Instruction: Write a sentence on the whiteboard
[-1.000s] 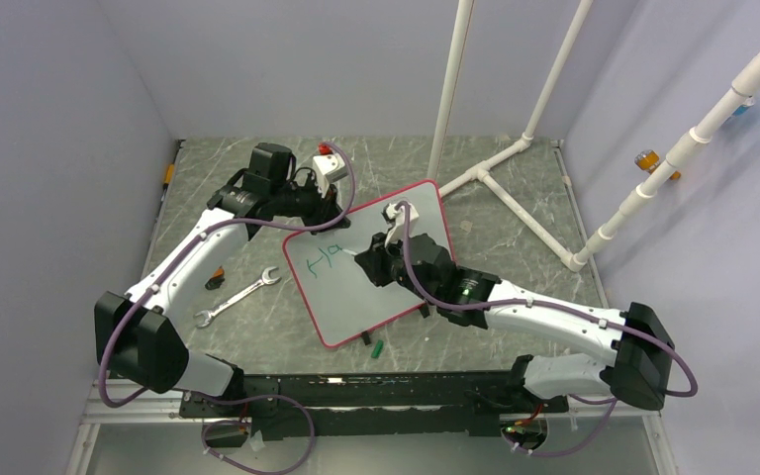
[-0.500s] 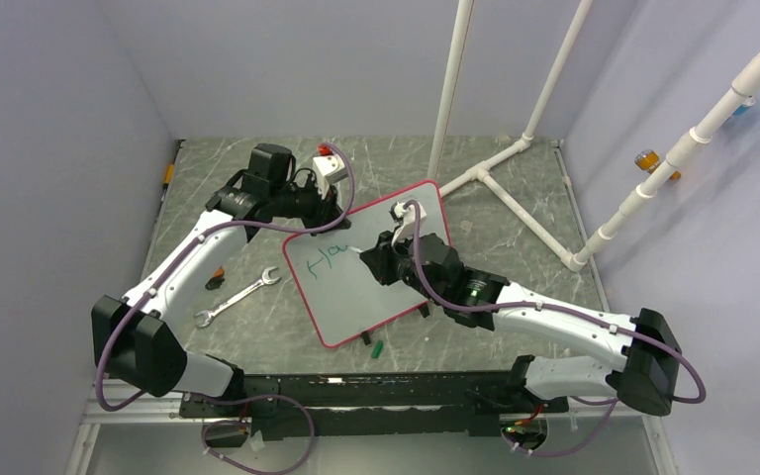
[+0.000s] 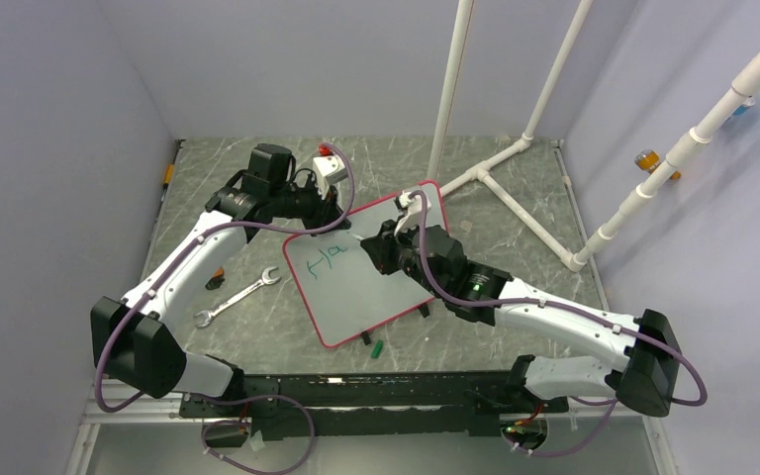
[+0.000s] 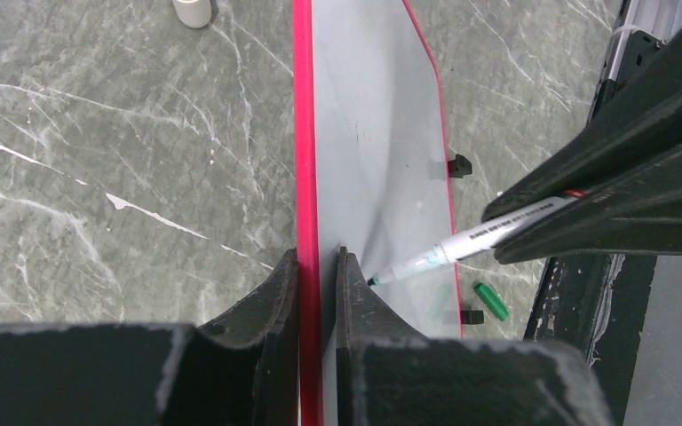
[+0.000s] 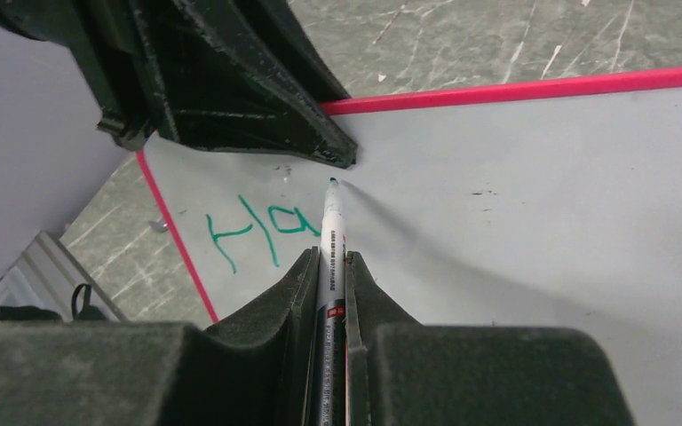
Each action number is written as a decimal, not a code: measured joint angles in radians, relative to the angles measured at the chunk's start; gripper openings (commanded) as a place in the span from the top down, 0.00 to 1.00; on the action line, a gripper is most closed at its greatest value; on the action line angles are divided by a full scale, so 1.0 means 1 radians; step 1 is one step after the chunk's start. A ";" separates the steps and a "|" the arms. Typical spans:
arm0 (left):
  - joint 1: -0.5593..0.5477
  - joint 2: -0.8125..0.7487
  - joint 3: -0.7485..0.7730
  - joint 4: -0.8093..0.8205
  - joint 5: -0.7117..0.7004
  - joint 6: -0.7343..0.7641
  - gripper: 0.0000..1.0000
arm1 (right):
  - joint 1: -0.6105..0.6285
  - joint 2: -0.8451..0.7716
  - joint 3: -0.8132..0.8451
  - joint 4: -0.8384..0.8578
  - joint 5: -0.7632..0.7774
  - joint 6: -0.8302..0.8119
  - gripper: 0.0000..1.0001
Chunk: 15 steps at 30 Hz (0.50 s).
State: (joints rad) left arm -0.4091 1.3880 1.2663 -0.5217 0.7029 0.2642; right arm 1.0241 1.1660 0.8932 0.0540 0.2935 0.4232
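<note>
Green cap [image 3: 377, 347]: loose on grey counter [image 3: 515, 198], just off the board's near edge.
Wrench [image 3: 237, 298]: left of the board, apart.
Whiteboard [image 3: 356, 297]: askew, mid-counter, red frame.
Sentence [image 5: 262, 232]: only "Ha" written, upper left area.
Right claw [image 5: 331, 257]: closed on marker [image 5: 331, 222], tip at the board just right of the letters.
Left claw [image 4: 317, 262]: pinching the far frame edge.
Risk: heavy pen pressure could twist the board in that one-edge pinch and skew the strokes.

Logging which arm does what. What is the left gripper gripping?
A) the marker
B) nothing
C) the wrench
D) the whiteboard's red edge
D: the left gripper pinches the whiteboard by its red frame in the left wrist view; the marker sits in the right gripper.
</note>
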 measured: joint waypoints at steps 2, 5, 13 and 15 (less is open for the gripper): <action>0.000 0.000 0.000 0.000 0.000 0.000 1.00 | -0.009 0.012 0.004 -0.001 0.003 0.000 1.00; 0.000 -0.002 -0.003 0.000 -0.006 0.001 1.00 | -0.017 0.034 0.010 -0.001 0.002 0.004 1.00; 0.002 -0.002 -0.004 -0.006 -0.013 0.000 1.00 | -0.017 0.043 0.009 0.001 0.001 0.023 1.00; 0.002 -0.003 -0.004 -0.006 -0.013 0.000 1.00 | -0.017 0.032 -0.010 0.000 -0.001 0.033 1.00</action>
State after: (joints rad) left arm -0.4068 1.3853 1.2625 -0.5274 0.6899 0.2642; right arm 1.0069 1.1980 0.8837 0.0540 0.2928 0.4564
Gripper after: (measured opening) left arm 0.162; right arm 0.149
